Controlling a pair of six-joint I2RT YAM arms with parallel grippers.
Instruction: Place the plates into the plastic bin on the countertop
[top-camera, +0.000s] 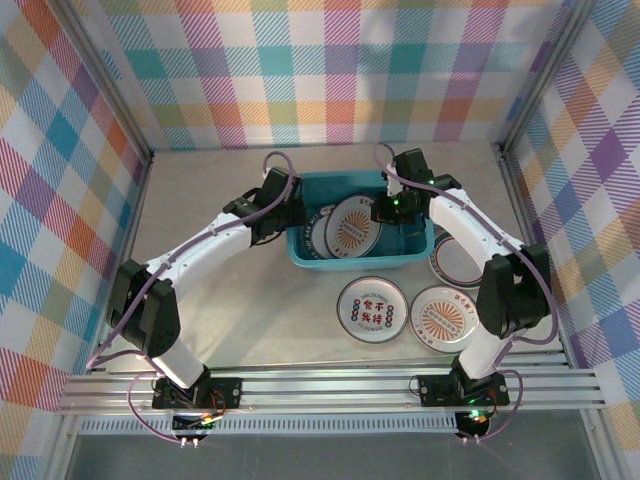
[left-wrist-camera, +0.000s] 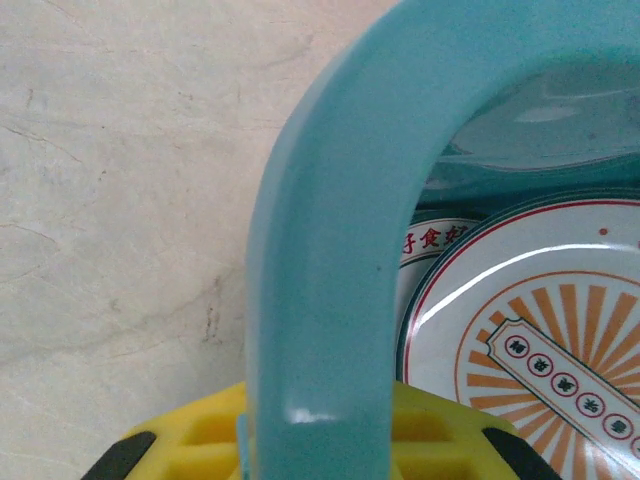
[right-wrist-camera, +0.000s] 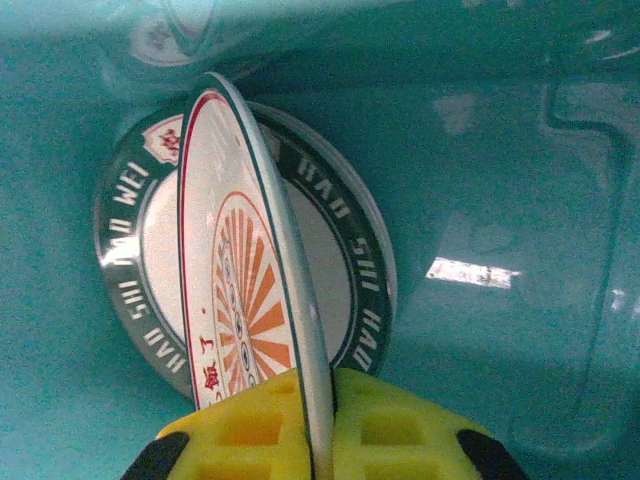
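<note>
The teal plastic bin stands mid-countertop. My left gripper is shut on the bin's left rim, which runs between its yellow fingers. My right gripper reaches into the bin and is shut on the edge of an orange sunburst plate. That plate is tilted on edge over a dark-green-rimmed plate lying on the bin floor. Outside, in front of the bin, lie a plate with red-green characters and another sunburst plate.
A dark-rimmed plate lies to the right of the bin, partly under my right arm. Plaid walls close in the left, back and right sides. A metal rail runs along the near edge.
</note>
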